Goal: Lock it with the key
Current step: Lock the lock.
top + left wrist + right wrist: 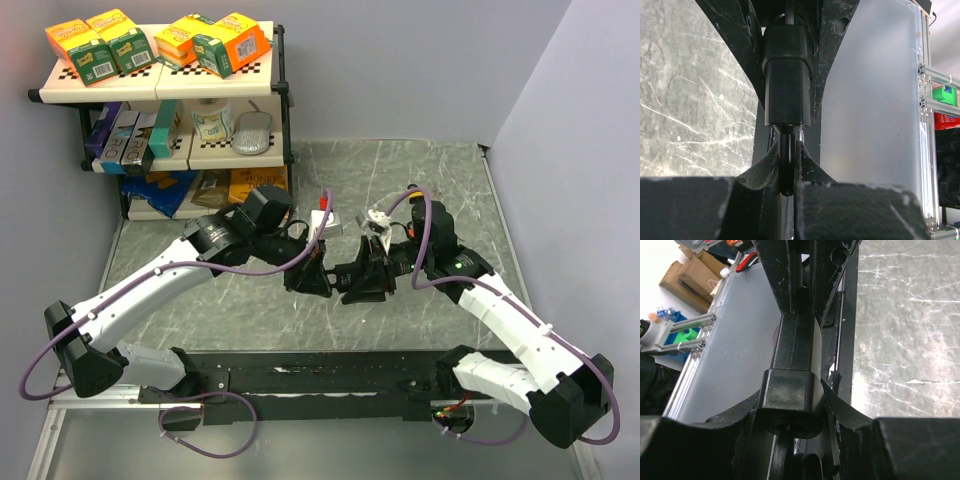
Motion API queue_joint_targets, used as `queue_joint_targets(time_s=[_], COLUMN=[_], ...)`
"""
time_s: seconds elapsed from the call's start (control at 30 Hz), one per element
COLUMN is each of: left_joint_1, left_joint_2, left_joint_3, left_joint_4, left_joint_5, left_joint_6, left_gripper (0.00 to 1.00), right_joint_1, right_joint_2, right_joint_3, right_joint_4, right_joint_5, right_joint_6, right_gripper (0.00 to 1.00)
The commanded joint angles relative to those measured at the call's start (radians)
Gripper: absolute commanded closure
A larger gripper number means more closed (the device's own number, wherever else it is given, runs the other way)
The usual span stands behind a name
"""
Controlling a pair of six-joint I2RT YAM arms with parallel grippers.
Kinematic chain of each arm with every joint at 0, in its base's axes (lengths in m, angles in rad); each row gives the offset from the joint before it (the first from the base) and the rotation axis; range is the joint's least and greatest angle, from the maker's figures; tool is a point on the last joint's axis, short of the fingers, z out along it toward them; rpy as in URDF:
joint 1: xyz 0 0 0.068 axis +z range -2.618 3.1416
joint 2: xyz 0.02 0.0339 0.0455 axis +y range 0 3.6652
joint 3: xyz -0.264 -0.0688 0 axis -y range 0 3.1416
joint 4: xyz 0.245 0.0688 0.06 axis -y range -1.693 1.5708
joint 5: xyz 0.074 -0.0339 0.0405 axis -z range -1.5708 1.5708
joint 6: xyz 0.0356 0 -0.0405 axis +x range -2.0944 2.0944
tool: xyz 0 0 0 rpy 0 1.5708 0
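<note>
padlock (787,75): 1 | key (786,165): 1 | robot arms (160,275): 2 | shelf rack (150,88): 1 | rack tiers (210,160): 3 | table (400,180): 1

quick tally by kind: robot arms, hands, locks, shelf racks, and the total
arms: 2, the left arm and the right arm
hands: 2, the left hand and the right hand
black lock: 1
shelf rack: 1
total: 6
</note>
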Motion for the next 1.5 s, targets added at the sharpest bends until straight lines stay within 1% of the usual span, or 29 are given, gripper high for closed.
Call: queue_joint_targets(time_s=[0.0, 0.07, 0.1, 0.13, 0.17, 0.2, 0.27, 0.3, 0.33, 0.37, 0.4, 0.43, 0.47, 0.57, 0.67, 0.77, 0.8, 0.83, 0.87, 0.9, 0.97, 1.03, 1.07, 1.23, 1.37, 1.47], left_joint_1=[-0.126, -0.115, -0.109, -0.089, -0.077, -0.066, -0.031, -0.017, 0.008, 0.018, 0.022, 0.023, 0.022, 0.022, 0.023, 0.023, 0.022, 0.022, 0.022, 0.023, 0.023, 0.022, 0.022, 0.022, 0.022, 0.022], left_joint_2=[0.096, 0.060, 0.044, 0.015, 0.003, -0.010, -0.037, -0.046, -0.065, -0.072, -0.079, -0.088, -0.089, -0.091, -0.089, -0.083, -0.085, -0.083, -0.082, -0.082, -0.079, -0.077, -0.076, -0.068, -0.063, -0.056], left_joint_3=[0.070, 0.039, 0.024, -0.007, -0.019, -0.029, -0.047, -0.053, -0.064, -0.067, -0.065, -0.059, -0.058, -0.049, -0.056, -0.059, -0.059, -0.062, -0.064, -0.067, -0.070, -0.075, -0.078, -0.085, -0.087, -0.082], left_joint_4=[0.619, 0.558, 0.543, 0.527, 0.490, 0.456, 0.395, 0.341, 0.323, 0.300, 0.257, 0.228, 0.209, 0.172, 0.189, 0.210, 0.218, 0.226, 0.235, 0.237, 0.237, 0.235, 0.233, 0.230, 0.227, 0.227], left_joint_5=[0.086, 0.075, 0.072, 0.072, 0.079, 0.086, 0.084, 0.086, 0.084, 0.083, 0.079, 0.069, 0.066, 0.069, 0.066, 0.061, 0.058, 0.058, 0.058, 0.056, 0.059, 0.056, 0.056, 0.056, 0.056, 0.058], left_joint_6=[-0.002, 0.045, 0.053, 0.061, 0.077, 0.096, 0.161, 0.179, 0.195, 0.229, 0.249, 0.278, 0.312, 0.326, 0.311, 0.297, 0.288, 0.277, 0.275, 0.274, 0.275, 0.274, 0.275, 0.277, 0.282, 0.280], left_gripper=[0.99, 0.99, 0.99, 0.99, 0.99, 0.99, 0.99, 0.99, 0.99, 0.99, 0.99, 0.99, 0.99, 0.99, 0.99, 0.99, 0.99, 0.99, 0.99, 0.99, 0.99, 0.99, 0.99, 0.99, 0.99, 0.99], right_joint_1=[0.139, 0.116, 0.102, 0.087, 0.068, 0.015, -0.043, -0.097, -0.125, -0.152, -0.175, -0.229, -0.251, -0.295, -0.297, -0.297, -0.297, -0.295, -0.297, -0.294, -0.292, -0.289, -0.289, -0.283, -0.272, -0.260], right_joint_2=[0.034, 0.015, 0.007, -0.011, -0.021, -0.031, -0.053, -0.059, -0.068, -0.068, -0.068, -0.059, -0.053, -0.024, -0.012, -0.016, -0.024, -0.028, -0.032, -0.041, -0.045, -0.052, -0.056, -0.050, -0.047, -0.045], right_joint_3=[0.063, 0.079, 0.096, 0.104, 0.110, 0.125, 0.144, 0.168, 0.182, 0.199, 0.236, 0.257, 0.276, 0.343, 0.376, 0.376, 0.365, 0.357, 0.347, 0.343, 0.339, 0.337, 0.339, 0.357, 0.365, 0.360], right_joint_4=[0.177, 0.087, -0.009, -0.053, -0.091, -0.180, -0.269, -0.312, -0.416, -0.470, -0.522, -0.641, -0.689, -0.853, -0.917, -0.911, -0.902, -0.894, -0.869, -0.860, -0.845, -0.823, -0.819, -0.819, -0.811, -0.800], right_joint_5=[0.088, 0.093, 0.097, 0.100, 0.099, 0.090, 0.079, 0.079, 0.088, 0.094, 0.102, 0.104, 0.102, 0.096, 0.096, 0.111, 0.113, 0.113, 0.110, 0.107, 0.105, 0.105, 0.104, 0.094, 0.096, 0.105], right_joint_6=[-0.084, -0.163, -0.190, -0.216, -0.262, -0.285, -0.357, -0.384, -0.418, -0.496, -0.539, -0.582, -0.660, -0.768, -0.811, -0.808, -0.804, -0.793, -0.784, -0.773, -0.748, -0.728, -0.725, -0.715, -0.707, -0.704], right_gripper=[1.00, 1.00, 1.00, 0.98, 0.91, 0.73, 0.50, 0.34, 0.29, 0.25, 0.23, 0.22, 0.22, 0.22, 0.24, 0.31, 0.36, 0.39, 0.44, 0.46, 0.46, 0.43, 0.39, 0.34, 0.33, 0.37])
